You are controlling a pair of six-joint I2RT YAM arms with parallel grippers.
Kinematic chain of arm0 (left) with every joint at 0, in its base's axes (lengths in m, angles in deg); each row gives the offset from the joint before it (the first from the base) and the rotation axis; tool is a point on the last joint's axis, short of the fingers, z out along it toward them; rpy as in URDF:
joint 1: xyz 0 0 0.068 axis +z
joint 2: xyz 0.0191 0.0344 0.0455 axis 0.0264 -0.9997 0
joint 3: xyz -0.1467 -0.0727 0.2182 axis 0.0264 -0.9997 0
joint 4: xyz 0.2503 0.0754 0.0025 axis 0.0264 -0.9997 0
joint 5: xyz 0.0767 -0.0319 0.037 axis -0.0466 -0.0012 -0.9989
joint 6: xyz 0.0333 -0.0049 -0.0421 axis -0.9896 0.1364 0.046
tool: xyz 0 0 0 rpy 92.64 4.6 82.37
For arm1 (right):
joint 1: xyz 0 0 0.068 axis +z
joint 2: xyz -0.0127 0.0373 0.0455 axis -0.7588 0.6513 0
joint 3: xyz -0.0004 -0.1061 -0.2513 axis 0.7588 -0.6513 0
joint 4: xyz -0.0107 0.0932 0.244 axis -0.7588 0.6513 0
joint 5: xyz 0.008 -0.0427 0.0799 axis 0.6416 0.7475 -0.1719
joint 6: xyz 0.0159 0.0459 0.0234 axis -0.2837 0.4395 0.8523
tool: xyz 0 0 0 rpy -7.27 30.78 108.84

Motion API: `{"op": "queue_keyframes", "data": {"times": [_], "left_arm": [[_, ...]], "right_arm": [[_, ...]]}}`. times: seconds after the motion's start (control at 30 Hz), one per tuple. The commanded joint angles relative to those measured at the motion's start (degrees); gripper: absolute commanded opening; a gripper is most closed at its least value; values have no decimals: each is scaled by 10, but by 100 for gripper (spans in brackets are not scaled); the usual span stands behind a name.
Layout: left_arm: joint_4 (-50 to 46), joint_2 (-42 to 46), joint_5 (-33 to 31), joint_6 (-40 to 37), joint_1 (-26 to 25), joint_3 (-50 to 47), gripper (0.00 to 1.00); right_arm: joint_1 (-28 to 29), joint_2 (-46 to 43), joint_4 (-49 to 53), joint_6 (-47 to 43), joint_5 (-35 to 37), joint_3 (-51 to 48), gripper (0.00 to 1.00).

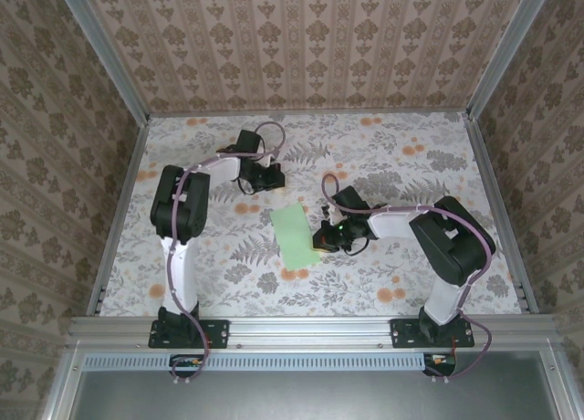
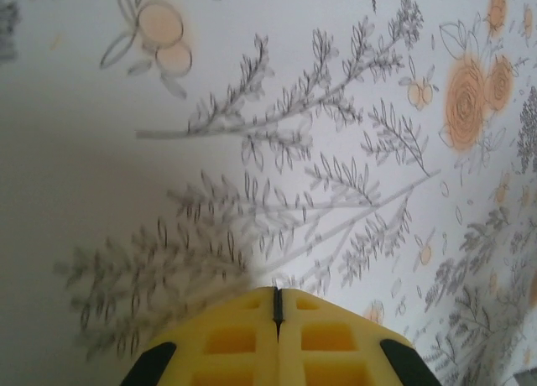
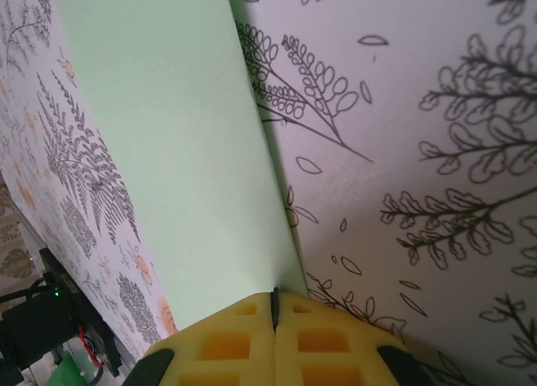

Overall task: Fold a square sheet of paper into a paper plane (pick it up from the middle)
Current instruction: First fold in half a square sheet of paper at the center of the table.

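Square sheet of paper (image 1: 294, 236) is seen flat on the floral tablecloth (image 1: 411, 164) near mid-table, looking oblong and slightly tilted from above, with nothing lying on it. Right fingers (image 1: 321, 239) are set at its 3 o'clock edge. In the right wrist view the yellow pads (image 3: 289, 323) are pressed together with no gap, tips right at the pale green edge (image 3: 168, 134), which is lifted a little and casts a shadow; whether that edge is nipped cannot be told. Left fingers (image 1: 272, 177) are moving at 11 o'clock of the sheet, apart from it, also closed tight (image 2: 289, 327) over bare cloth. No loose things are noted between either arm and the sheet. The table is boxed by wallpapered walls (image 1: 310, 36) and a metal rail (image 1: 301, 329) at 6 o'clock.
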Motion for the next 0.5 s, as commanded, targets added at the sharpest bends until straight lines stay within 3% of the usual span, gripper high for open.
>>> {"op": "queue_keyframes", "data": {"times": [0.0, 0.23, 0.47], "left_arm": [[20, 68, -3, 16, -13, -41, 0], [53, 101, 5, 47, -64, -103, 0], [82, 67, 8, 64, -99, -109, 0]], "right_arm": [[3, -14, 20, 8, 24, 39, 4], [2, 44, 22, 26, 51, 112, 9], [1, 85, 27, 31, 68, 147, 4]]}}
